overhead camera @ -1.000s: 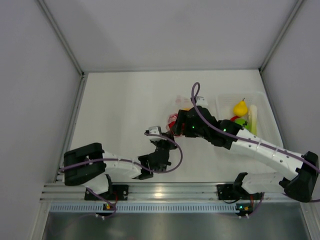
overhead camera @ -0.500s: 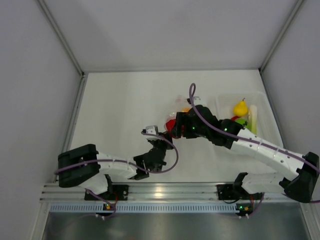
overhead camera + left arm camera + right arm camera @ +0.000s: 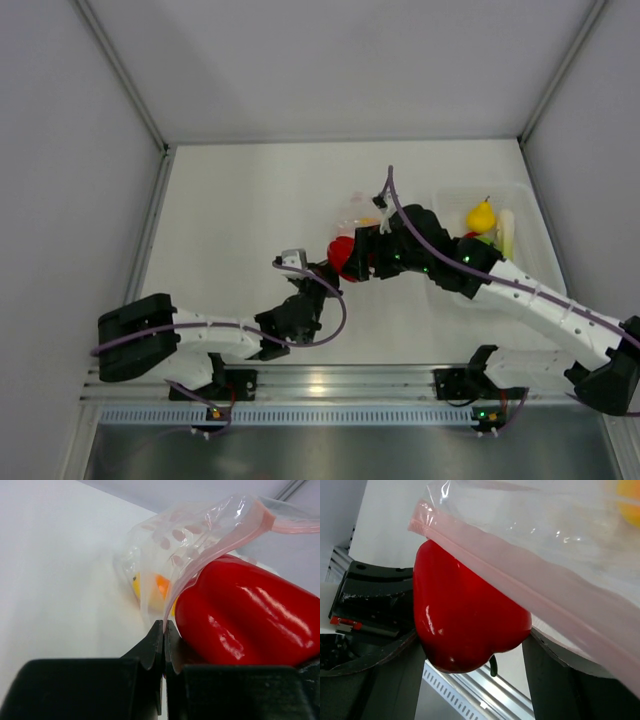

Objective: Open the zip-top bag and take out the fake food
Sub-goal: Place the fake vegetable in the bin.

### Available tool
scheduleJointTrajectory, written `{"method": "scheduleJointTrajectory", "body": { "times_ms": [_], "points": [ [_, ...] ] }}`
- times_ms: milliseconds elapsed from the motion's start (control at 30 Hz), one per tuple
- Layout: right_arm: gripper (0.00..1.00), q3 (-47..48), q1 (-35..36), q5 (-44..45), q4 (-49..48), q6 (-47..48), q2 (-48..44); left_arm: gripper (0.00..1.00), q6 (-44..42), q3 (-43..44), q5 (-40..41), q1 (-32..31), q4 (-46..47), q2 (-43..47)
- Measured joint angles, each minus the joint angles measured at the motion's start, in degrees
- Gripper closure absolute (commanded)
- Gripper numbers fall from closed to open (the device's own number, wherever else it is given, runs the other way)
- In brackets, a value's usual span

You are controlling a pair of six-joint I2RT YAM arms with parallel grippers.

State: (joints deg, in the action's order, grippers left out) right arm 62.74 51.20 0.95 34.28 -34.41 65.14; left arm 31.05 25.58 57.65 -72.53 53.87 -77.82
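Observation:
The clear zip-top bag (image 3: pixel 360 212) lies mid-table, its pink zip strip (image 3: pixel 530 592) open. My left gripper (image 3: pixel 164 626) is shut on the bag's edge; in the top view it (image 3: pixel 312 275) sits just left of the bag. My right gripper (image 3: pixel 472 655) is shut on the red pepper (image 3: pixel 465 625), held at the bag's mouth below the strip. The pepper also shows in the top view (image 3: pixel 342 254) and the left wrist view (image 3: pixel 245 620). Yellow and orange pieces (image 3: pixel 150 587) remain inside the bag (image 3: pixel 200 535).
A translucent tray (image 3: pixel 525 205) at the right holds a yellow fruit (image 3: pixel 481 216), a green ball (image 3: pixel 484 241) and a pale leek stalk (image 3: pixel 506 235). The right arm crosses over the tray's near side. Grey walls enclose the table.
The right gripper has turned and lifted the red pepper a little at the bag's mouth, so it shows more. The left arm has risen a little, still pinching the bag edge.

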Motion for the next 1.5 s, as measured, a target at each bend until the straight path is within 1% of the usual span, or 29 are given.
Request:
{"method": "scheduleJointTrajectory", "body": {
  "times_ms": [233,400,533,667,833,967,1067,1200,1500],
  "points": [
    [1.0,-0.1,-1.5,-7.1,-0.8,3.9,-1.3,1.0,-1.0,-0.5,-0.4,0.0,0.1,0.7],
    [1.0,-0.1,-1.7,-10.1,-0.9,5.7,-1.8,1.0,-1.4,-1.1,-0.4,0.1,0.0,1.9],
    [1.0,-1.3,-1.9,-13.3,-3.1,5.8,-4.2,1.0,-1.5,-1.1,-0.6,0.1,-0.1,3.0],
    [1.0,-2.9,-2.3,-14.8,-5.9,4.0,-7.5,1.0,-1.3,-1.1,-1.3,0.1,-0.5,4.1],
    [1.0,-3.5,-2.6,-16.0,-9.7,1.2,-8.5,1.0,-0.7,-0.1,-1.8,0.1,-2.6,4.9],
    [1.0,-4.3,-2.7,-19.0,-12.6,-0.9,-8.5,1.0,0.2,1.0,-2.1,0.1,-5.6,5.4],
    [1.0,-4.3,-2.7,-22.2,-14.4,-1.8,-8.3,1.0,0.8,1.9,-2.2,0.1,-8.5,6.0],
    [1.0,-5.0,-2.9,-28.7,-18.7,-3.3,-8.0,1.0,1.4,2.7,-2.2,0.1,-11.6,7.5],
    [1.0,-7.9,-3.3,-38.7,-26.5,-7.1,-7.6,1.0,1.2,3.0,-1.1,0.2,-13.7,10.0]
  ]
}}
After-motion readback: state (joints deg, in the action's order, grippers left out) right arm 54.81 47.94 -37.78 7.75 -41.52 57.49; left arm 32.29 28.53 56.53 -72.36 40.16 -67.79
